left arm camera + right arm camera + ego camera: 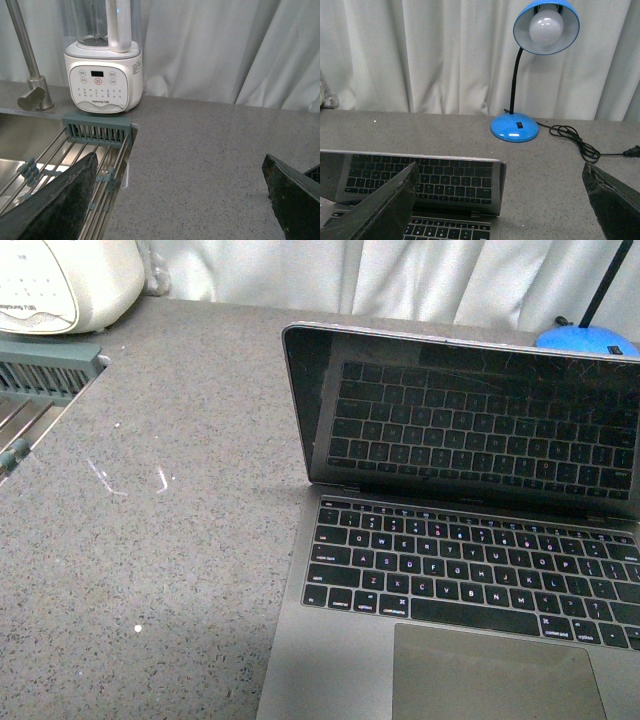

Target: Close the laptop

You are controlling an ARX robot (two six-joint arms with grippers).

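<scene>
The space-grey laptop (450,570) stands open on the grey counter at the front right, its dark screen (470,415) tilted forward over the black keys and mirroring them. No gripper shows in the front view. In the right wrist view the laptop (420,185) lies below and ahead, its screen's right edge between my right gripper's (500,200) wide-open fingers, nothing held. My left gripper (180,200) is open and empty over bare counter, left of the laptop, beside the sink edge.
A white blender (104,75) stands at the back left by a tap (30,65), above a sink with a wire rack (75,160). A blue desk lamp (525,75) with a black cord (580,142) stands behind the laptop at the right. White curtains hang behind.
</scene>
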